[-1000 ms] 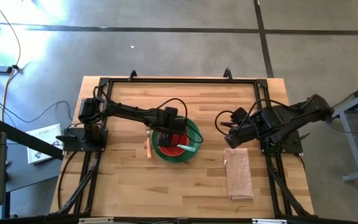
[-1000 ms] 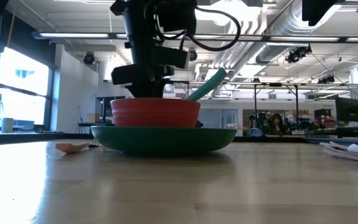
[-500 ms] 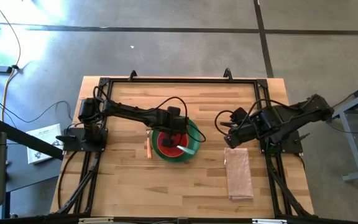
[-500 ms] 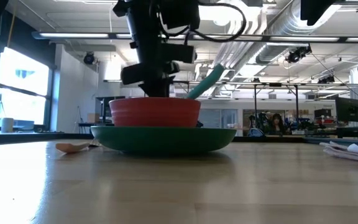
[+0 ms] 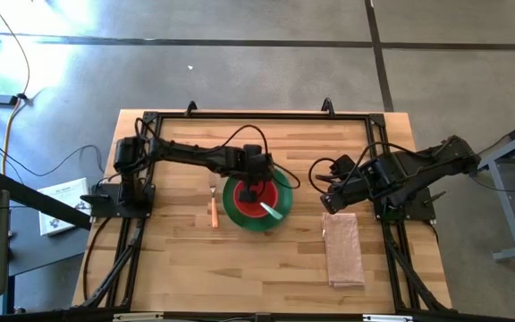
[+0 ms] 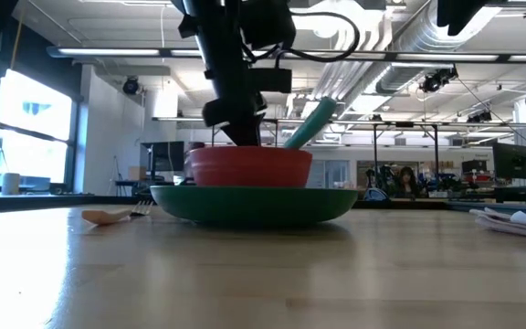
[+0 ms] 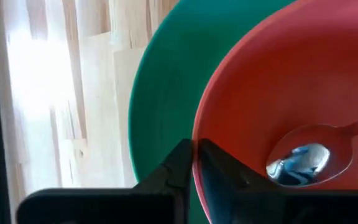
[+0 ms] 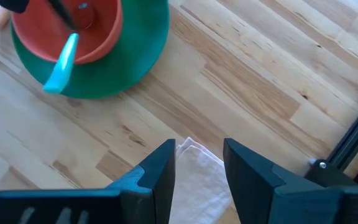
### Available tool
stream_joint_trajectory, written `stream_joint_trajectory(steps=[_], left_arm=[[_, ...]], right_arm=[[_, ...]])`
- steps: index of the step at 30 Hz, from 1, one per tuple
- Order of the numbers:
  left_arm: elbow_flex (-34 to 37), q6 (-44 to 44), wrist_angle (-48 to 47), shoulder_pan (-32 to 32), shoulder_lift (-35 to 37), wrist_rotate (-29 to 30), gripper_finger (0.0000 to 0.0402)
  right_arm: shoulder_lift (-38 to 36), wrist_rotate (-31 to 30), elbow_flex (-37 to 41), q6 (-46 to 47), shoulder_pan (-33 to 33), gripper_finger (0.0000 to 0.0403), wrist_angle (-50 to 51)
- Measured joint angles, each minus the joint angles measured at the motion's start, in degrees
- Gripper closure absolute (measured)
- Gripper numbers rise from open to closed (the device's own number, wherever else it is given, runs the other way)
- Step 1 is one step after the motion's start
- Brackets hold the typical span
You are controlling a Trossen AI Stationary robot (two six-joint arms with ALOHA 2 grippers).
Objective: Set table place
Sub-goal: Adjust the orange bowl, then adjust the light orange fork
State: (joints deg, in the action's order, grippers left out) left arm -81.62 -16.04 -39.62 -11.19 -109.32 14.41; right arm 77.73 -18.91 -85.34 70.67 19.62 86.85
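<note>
Red bowl (image 5: 259, 200) sits in green plate (image 5: 236, 213), teal spoon (image 5: 272, 211) inside; left fingers (image 7: 180, 167) pinch its rim; right fingers (image 8: 163, 163) parted, empty.

Grey concrete floor (image 5: 240, 80) around the table, yellow cable (image 5: 12, 125) on the floor far left of the table, white papers (image 5: 61, 206) beside the table's left edge, grey stand (image 5: 508, 188) right of the table, ceiling ducts (image 6: 400, 41) and bright window (image 6: 35, 128) behind the table
</note>
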Motion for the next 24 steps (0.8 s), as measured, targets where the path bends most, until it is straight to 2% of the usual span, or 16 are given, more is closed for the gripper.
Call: stream_joint_trajectory(steps=[4, 8, 24], left_arm=[[0.00, -0.01, 1.18, -1.70, 0.00, -2.43, 0.0397], [0.00, 0.00, 2.74, -2.11, -0.07, -4.81, 0.0392], [-0.85, 2.43, 1.96, -1.92, -0.13, -3.76, 0.0291]], right_arm=[[0.00, 0.01, 0.00, -0.03, 0.00, 0.0276, -0.30], [0.00, 0.03, -0.01, -0.11, 0.00, 0.0276, -0.52], [0.04, 1.55, -0.04, -0.11, 0.00, 0.0276, -0.96]])
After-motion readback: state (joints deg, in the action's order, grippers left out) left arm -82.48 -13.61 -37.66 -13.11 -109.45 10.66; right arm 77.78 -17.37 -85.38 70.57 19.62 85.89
